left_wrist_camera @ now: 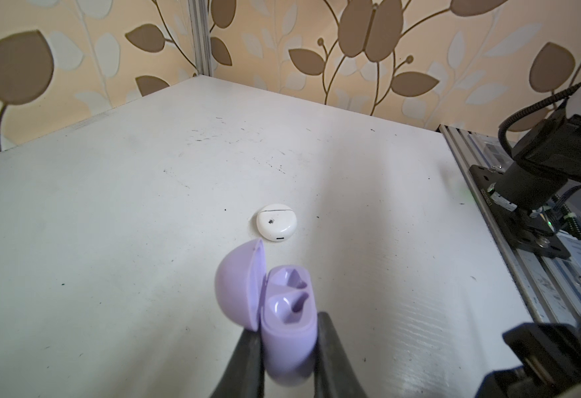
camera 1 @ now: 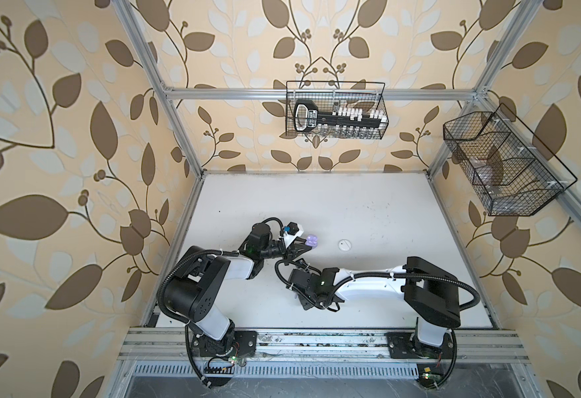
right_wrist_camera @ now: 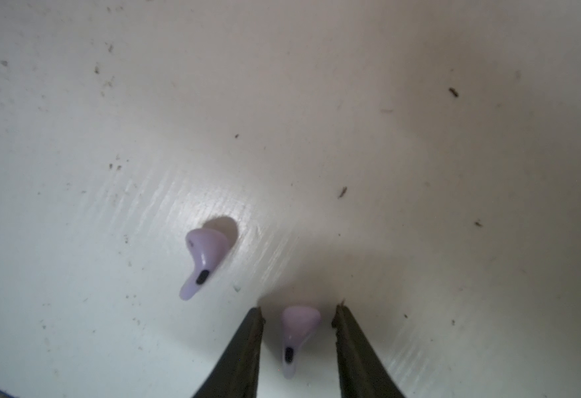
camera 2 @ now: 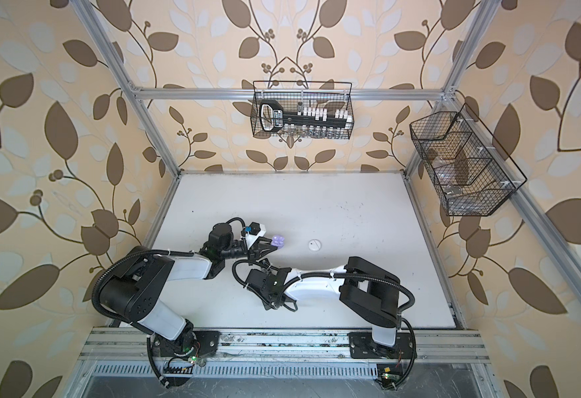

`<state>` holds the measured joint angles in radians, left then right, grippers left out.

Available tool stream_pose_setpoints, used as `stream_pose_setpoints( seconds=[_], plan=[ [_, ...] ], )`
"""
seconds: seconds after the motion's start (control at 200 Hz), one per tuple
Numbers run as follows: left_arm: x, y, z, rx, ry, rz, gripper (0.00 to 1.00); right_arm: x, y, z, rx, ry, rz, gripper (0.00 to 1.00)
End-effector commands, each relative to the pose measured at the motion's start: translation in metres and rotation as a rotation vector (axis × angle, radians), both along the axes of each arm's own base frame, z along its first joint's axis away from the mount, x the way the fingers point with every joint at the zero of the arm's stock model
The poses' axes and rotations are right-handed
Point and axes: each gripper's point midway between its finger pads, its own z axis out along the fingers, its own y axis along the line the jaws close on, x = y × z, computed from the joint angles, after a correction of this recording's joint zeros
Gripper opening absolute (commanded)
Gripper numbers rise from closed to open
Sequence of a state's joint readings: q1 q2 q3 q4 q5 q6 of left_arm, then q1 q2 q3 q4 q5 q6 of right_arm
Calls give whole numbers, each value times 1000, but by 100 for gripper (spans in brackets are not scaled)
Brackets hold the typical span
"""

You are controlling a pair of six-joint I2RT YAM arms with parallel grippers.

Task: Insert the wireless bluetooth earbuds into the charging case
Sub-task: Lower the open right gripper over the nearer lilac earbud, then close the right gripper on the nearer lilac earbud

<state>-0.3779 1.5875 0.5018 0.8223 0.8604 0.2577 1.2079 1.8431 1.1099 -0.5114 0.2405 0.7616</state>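
Clenched at the left gripper (left_wrist_camera: pixel 287 324) on a pale lilac round plastic charging case (left_wrist_camera: pixel 289 299), lid open. Spread apart at the right gripper (right_wrist_camera: pixel 298 310), touching nothing: one tiny lilac stemmed plastic earbud (right_wrist_camera: pixel 296 332) between the jaws, a second lilac earbud (right_wrist_camera: pixel 203 255) just outside them.

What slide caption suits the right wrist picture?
Open right gripper straddles one tiny lilac stemmed plastic earbud; a second earbud lies nearby on the white table.

Far half of the bench (camera 1: pixel 316 200) lies open.
Nearer me, the white case (camera 1: pixel 344 245) and the lilac case (camera 1: pixel 312 239) occupy the middle; I see bare bench between them.
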Motion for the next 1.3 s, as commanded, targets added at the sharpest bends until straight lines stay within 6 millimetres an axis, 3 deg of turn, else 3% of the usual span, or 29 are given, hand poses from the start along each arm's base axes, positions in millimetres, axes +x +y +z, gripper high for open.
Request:
stream_pose_setpoints(
  seconds=[0.0,1.295],
  plan=[
    [7,-1,22,-31,-58,-9,0,-2,-10,-9,-84,3,11,37],
    [7,-1,21,-29,-55,-10,0,1,-10,-15,-139,11,34,27]
  ],
)
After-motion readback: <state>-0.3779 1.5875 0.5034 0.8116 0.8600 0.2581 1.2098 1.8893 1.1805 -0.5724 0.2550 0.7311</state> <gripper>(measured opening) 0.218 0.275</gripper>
